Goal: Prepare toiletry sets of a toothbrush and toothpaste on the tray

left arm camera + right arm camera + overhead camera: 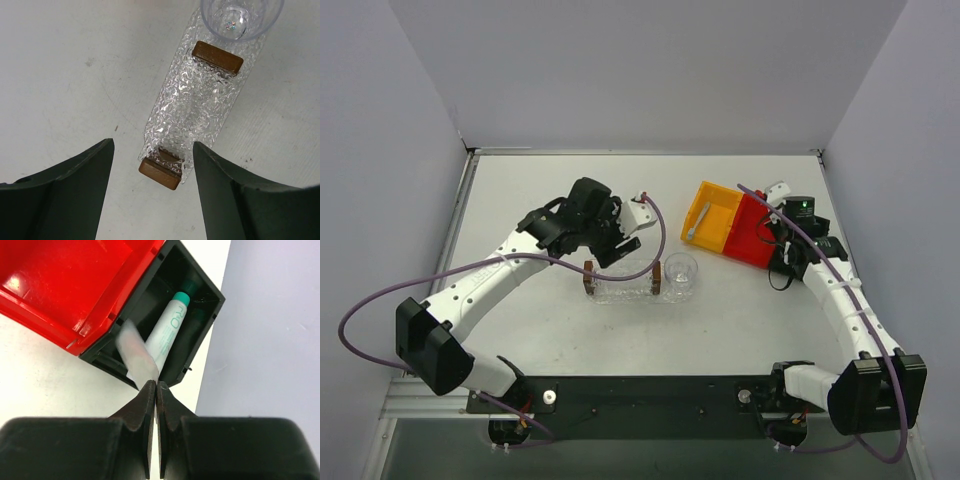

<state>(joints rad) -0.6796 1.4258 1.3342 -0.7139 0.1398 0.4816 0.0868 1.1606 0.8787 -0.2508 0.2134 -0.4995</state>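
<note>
The clear bumpy tray lies at the table's middle and holds no brush or tube; it runs down the middle of the left wrist view. My left gripper hovers above its left end, open and empty. My right gripper is shut on the flat crimped end of the toothpaste, a whitish tube with a teal cap lying in a black bin. In the top view that gripper is at the red bin's far right side. The toothbrush, a thin pale stick, lies in the yellow bin.
Two small brown blocks sit at the tray's ends, also seen in the left wrist view. A clear round cup stands at the tray's right end. The red bin adjoins the yellow one. The right wall is close.
</note>
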